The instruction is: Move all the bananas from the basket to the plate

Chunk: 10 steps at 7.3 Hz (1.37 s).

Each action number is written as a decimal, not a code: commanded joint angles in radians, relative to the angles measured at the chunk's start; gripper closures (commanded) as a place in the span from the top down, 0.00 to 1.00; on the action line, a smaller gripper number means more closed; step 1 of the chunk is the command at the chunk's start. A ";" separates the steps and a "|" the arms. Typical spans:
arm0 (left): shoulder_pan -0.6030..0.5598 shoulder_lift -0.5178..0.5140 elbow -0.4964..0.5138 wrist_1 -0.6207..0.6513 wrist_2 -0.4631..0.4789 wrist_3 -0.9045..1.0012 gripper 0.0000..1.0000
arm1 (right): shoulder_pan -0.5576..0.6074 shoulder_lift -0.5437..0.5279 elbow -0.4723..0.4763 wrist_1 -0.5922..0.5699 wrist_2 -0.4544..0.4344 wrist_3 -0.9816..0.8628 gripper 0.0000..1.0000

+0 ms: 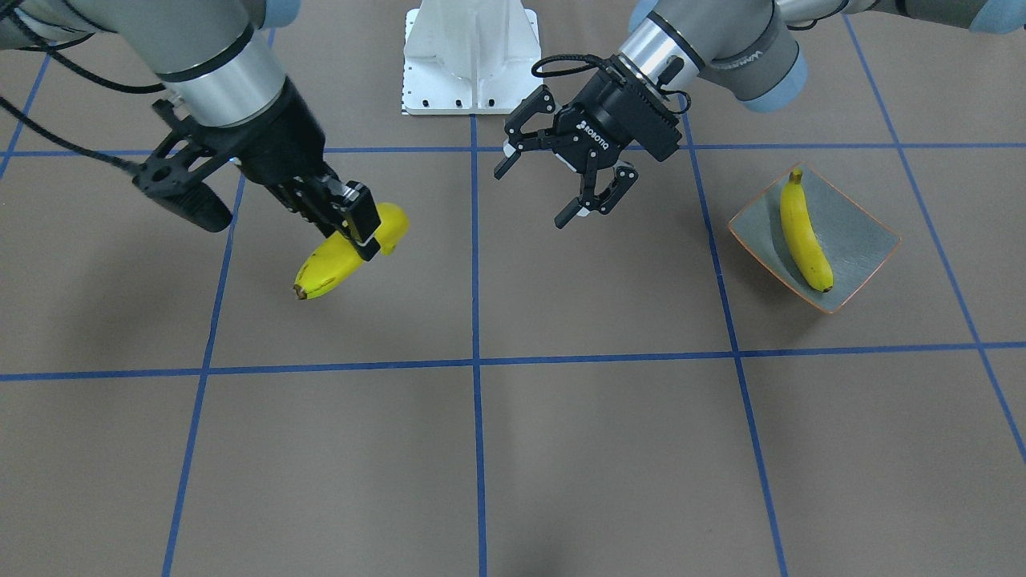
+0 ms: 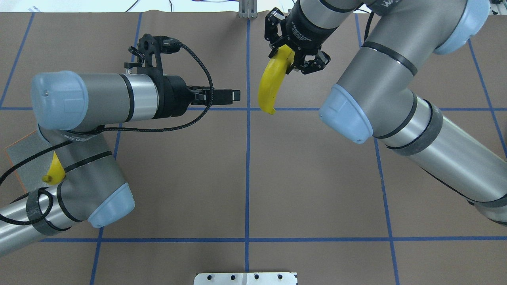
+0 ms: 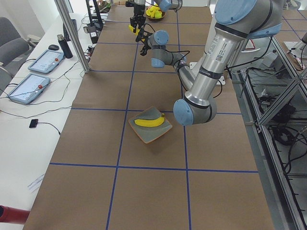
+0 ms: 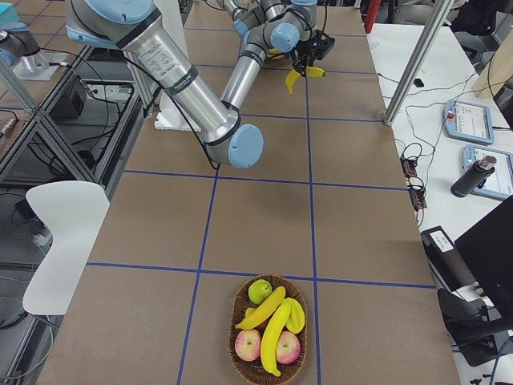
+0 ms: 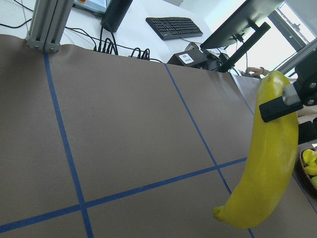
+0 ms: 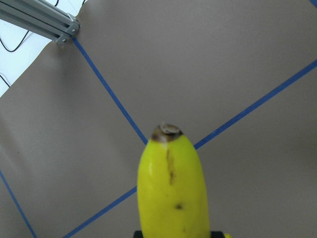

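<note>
My right gripper (image 1: 361, 220) is shut on a yellow banana (image 1: 345, 255) and holds it above the table, stem end down. The held banana also shows in the overhead view (image 2: 271, 83), the left wrist view (image 5: 272, 158) and the right wrist view (image 6: 173, 193). My left gripper (image 1: 531, 196) is open and empty, near the table's middle, facing the held banana. The grey-green plate (image 1: 862, 232) with an orange rim holds one banana (image 1: 804, 232). In the overhead view the plate (image 2: 21, 156) is mostly hidden under my left arm. The basket (image 4: 234, 321) holds more bananas (image 4: 276, 329).
The basket also holds red apples (image 4: 248, 345) and a green fruit (image 4: 259, 290), at the table's end on my right. The white robot base (image 1: 471, 56) stands at the table's back edge. Blue tape lines cross the brown table.
</note>
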<state>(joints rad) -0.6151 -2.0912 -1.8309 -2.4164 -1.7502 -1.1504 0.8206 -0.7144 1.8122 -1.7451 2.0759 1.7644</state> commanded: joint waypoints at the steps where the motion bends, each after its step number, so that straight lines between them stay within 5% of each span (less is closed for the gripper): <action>1: 0.020 -0.019 -0.001 -0.003 0.006 -0.011 1.00 | -0.035 0.058 -0.004 -0.045 -0.020 0.016 0.00; 10: 0.034 -0.035 0.007 -0.056 0.006 -0.009 0.98 | -0.061 0.067 0.009 -0.042 -0.040 0.010 0.00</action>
<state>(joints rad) -0.5849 -2.1239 -1.8253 -2.4566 -1.7445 -1.1598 0.7594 -0.6476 1.8201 -1.7883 2.0332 1.7775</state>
